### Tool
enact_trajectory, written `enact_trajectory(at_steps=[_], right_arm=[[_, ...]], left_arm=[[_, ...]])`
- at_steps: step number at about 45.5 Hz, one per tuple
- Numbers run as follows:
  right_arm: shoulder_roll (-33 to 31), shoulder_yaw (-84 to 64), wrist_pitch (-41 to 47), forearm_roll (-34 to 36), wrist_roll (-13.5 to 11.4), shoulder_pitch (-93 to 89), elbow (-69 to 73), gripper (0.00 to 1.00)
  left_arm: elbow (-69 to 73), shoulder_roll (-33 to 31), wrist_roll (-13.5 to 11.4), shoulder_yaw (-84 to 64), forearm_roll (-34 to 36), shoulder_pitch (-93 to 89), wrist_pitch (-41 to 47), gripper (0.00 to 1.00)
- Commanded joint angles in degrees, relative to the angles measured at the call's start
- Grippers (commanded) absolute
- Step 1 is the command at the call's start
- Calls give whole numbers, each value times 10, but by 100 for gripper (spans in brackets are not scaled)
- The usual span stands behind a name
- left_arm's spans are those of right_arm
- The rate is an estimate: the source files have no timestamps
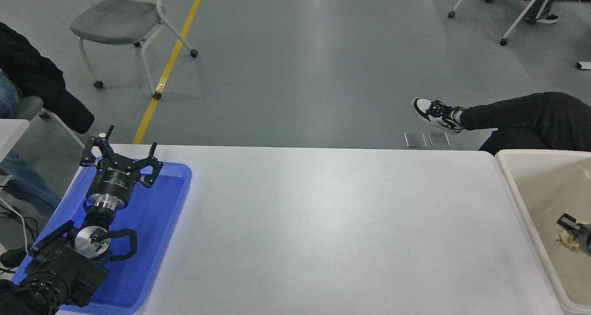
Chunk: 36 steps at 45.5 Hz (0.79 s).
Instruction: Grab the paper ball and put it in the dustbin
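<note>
A grey floor with a yellow line lies beyond the white table point(323, 222). The left gripper point(121, 158) hovers over a blue tray point(157, 241), fingers spread and empty. At the right edge, inside the dustbin point(517, 185), the right gripper point(575, 229) is mostly cut off; the paper ball point(569, 241) lies against it, its grasp unreadable.

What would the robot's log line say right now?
right gripper: inside cream-white plastic dustbin, at crumpled tan paper ball | left gripper: open, parked over blue plastic tray
</note>
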Motion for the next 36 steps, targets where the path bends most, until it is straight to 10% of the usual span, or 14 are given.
enact_trajectory(at_steps=[1,36], right_arm=[[-7,6,0,5,1,5,-1,100],[-67,581,6,7,2,50,125,100]], left_arm=[[-1,-1,0,0,0,-1,0,100],[-1,0,0,0,0,0,0,100]])
